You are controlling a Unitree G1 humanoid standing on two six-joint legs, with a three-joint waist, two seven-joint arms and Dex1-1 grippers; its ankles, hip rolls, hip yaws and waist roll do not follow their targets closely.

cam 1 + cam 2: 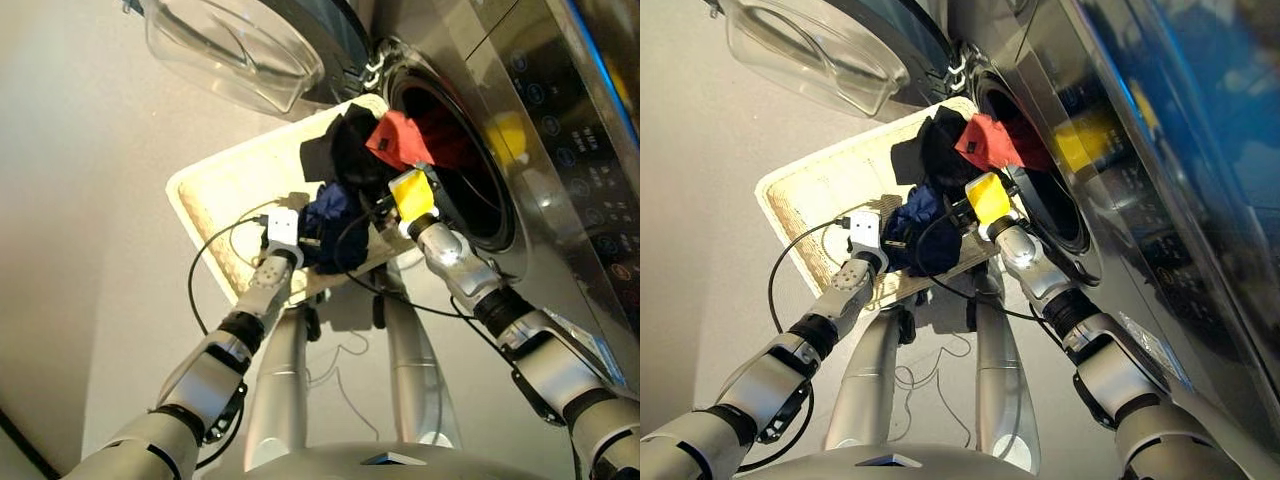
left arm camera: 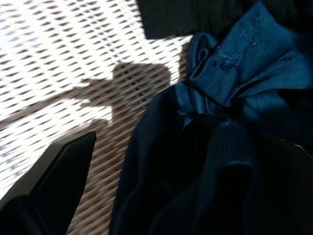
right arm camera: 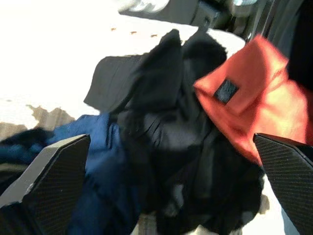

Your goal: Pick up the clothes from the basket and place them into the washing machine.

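Three garments heaped at the basket (image 1: pixel 215 190) edge nearest the washing machine (image 1: pixel 560 150), right gripper (image 3: pixel 166 181) jaws wide before the black garment (image 3: pixel 161 122) and red-orange garment (image 3: pixel 254 103), left gripper (image 2: pixel 146 196) jaws wide at the navy garment (image 2: pixel 234 122).

A plain, pale grey floor (image 1: pixel 90 250) fills the space to the left, smooth and matte. Strong light falls from above, casting hard shadows and bright glare across the basket.
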